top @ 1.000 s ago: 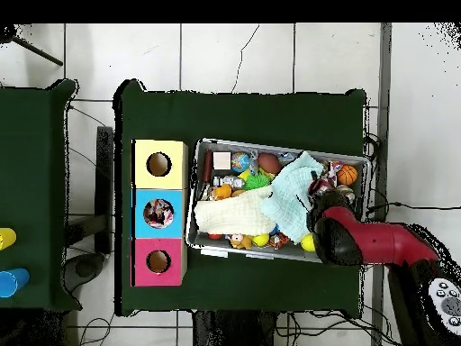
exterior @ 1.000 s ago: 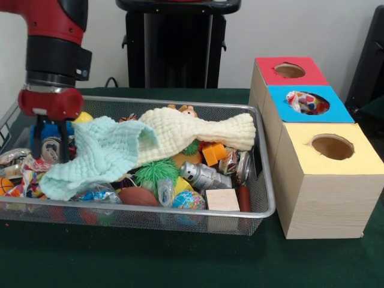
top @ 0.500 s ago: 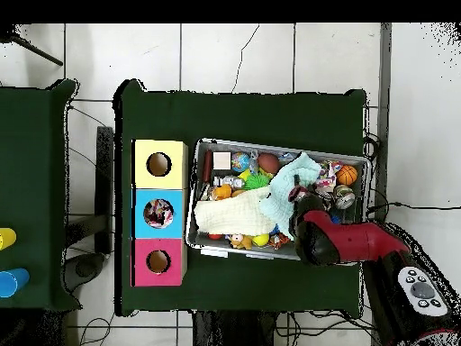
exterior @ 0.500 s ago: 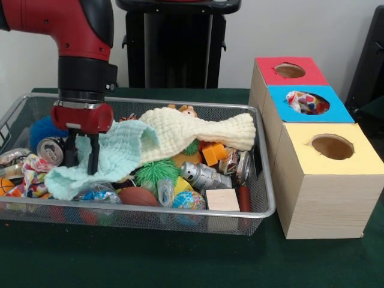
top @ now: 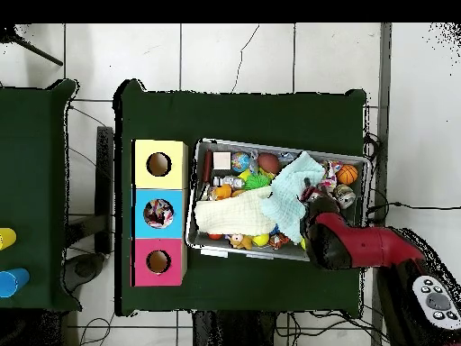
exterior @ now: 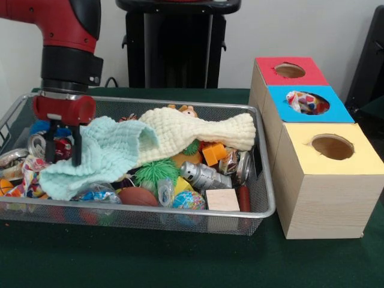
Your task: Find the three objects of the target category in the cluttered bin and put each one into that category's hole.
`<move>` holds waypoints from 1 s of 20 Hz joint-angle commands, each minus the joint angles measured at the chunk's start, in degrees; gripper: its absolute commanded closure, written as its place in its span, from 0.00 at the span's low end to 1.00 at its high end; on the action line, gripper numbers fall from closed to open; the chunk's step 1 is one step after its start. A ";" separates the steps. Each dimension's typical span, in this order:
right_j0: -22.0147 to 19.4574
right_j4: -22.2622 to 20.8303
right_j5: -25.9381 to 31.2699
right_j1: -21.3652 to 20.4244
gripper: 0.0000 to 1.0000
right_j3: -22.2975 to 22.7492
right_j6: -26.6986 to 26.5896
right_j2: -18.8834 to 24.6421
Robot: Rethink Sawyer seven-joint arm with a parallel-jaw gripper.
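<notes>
The wire-mesh bin (exterior: 180, 210) is full of clutter. My gripper (exterior: 63, 149) hangs open in its left end, at the edge of the pale mint knitted cloth (exterior: 102, 153), with a small red thing between the fingers. A crumpled polka-dot cloth (exterior: 31, 179) lies at the bin's left front, just below the gripper. Another polka-dot cloth (exterior: 305, 102) sits in the hole of the blue-topped box (exterior: 279, 96) and also shows in the overhead view (top: 158, 213). In the overhead view my arm (top: 360, 248) covers the gripper at the bin's (top: 270, 146) right end.
A cream knitted cloth (exterior: 198, 132) lies across the bin's middle over cans, balls and blocks. The red-topped box (exterior: 267, 71) and the yellow-topped box (exterior: 300, 156) flank the blue one. A wooden block (exterior: 222, 200) lies at the bin's front right.
In the front view my gripper swung right onto the mint cloth, then back left and slightly up. The mint cloth lies much as before. The fingers stayed apart.
</notes>
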 commanded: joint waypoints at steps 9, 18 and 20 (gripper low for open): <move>-4.90 0.85 7.04 -2.57 0.00 2.45 -1.01 6.64; -4.26 0.06 4.40 -1.42 0.00 0.89 -0.19 6.04; -4.61 0.00 4.92 -1.82 0.00 0.95 -0.61 6.42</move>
